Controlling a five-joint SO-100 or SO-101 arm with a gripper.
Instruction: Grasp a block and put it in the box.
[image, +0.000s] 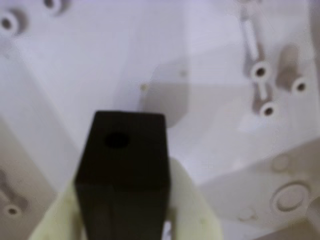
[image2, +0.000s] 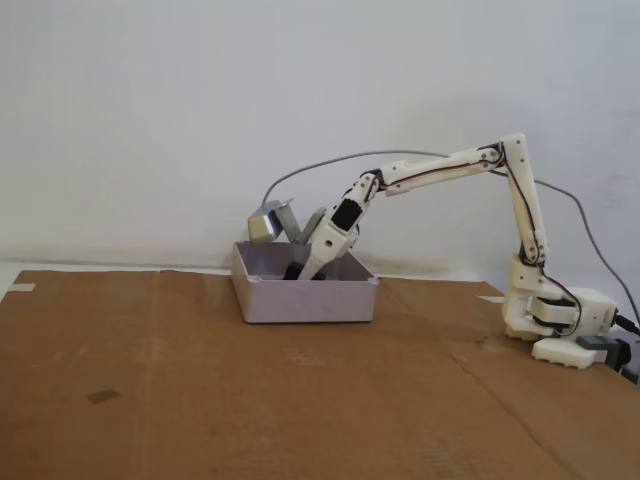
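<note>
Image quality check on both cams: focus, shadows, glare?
Wrist view: soft all over, the block near the lens is blurred at its edges, and it casts a diffuse grey shadow on the box floor; no hard glare. Fixed view: sharper, even flat light, white wall bright but not blown out, faint shadows on the cardboard; the gripper sits low inside the box.

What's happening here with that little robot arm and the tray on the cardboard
A small white robot arm reaches down into the box, which sits on a sheet of cardboard. Its gripper is shut on the black block, holding it between pale fingers just above the box floor in the wrist view. The block has not been let go yet, so the drop into the box looks close but is not done.
</note>
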